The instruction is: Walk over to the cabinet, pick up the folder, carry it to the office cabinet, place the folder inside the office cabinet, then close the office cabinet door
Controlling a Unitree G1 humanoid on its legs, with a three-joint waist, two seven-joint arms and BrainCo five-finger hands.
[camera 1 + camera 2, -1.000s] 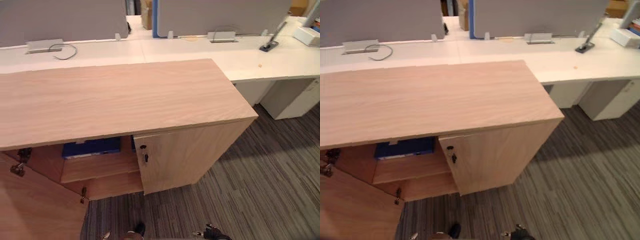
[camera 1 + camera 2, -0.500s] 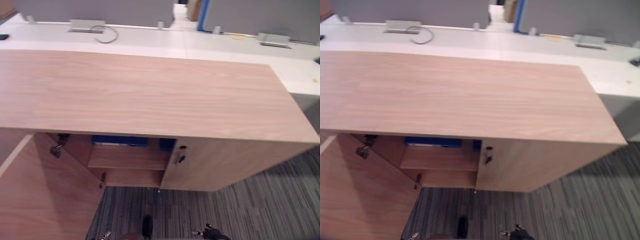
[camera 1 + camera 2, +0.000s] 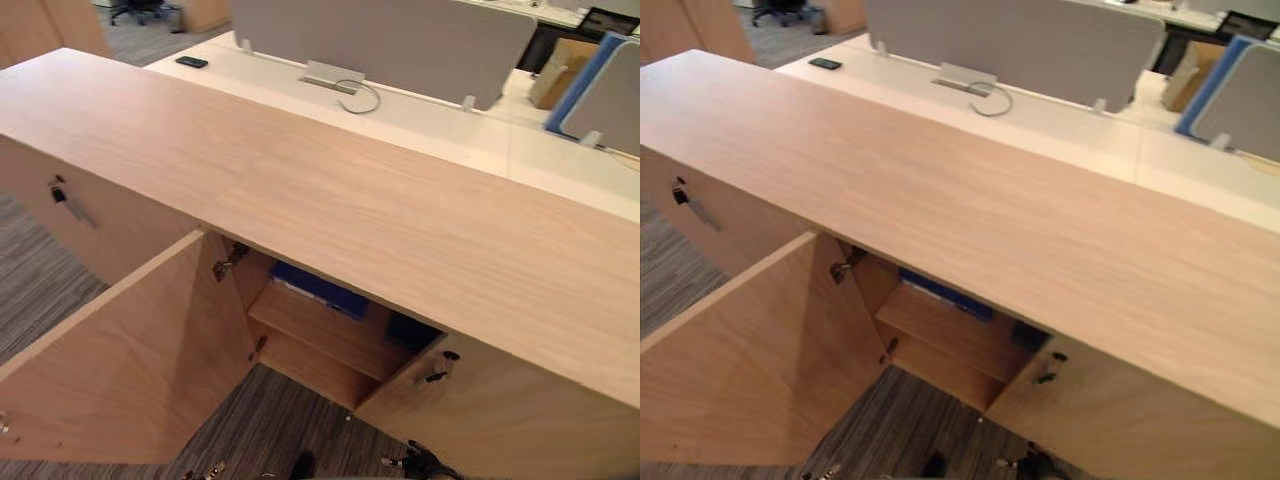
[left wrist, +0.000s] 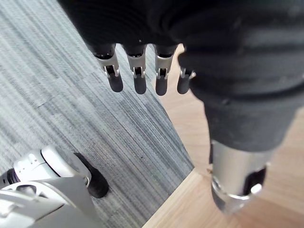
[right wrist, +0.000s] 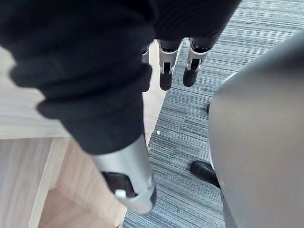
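Observation:
A blue folder (image 3: 318, 290) lies flat on the upper shelf inside the wooden office cabinet (image 3: 350, 210), mostly hidden under the cabinet top. The cabinet's left door (image 3: 130, 370) stands wide open toward me. The right door (image 3: 470, 410) is shut, with a key in its lock (image 3: 437, 368). My left hand (image 4: 139, 78) hangs over the grey carpet beside the open door's edge, fingers straight and holding nothing. My right hand (image 5: 166, 71) hangs by the cabinet's front, also with relaxed fingers and nothing in it.
A second cabinet (image 3: 90, 120) adjoins on the left, its door shut with a key (image 3: 60, 193). Behind runs a white desk (image 3: 420, 125) with grey partitions (image 3: 380, 40), a cable and a black phone (image 3: 191, 62). Striped grey carpet (image 3: 260, 430) lies before the cabinet.
The camera has swung left, so the whole picture shifted: the open door and the left neighbouring cabinet now take more of the view. The folder and doors have not moved.

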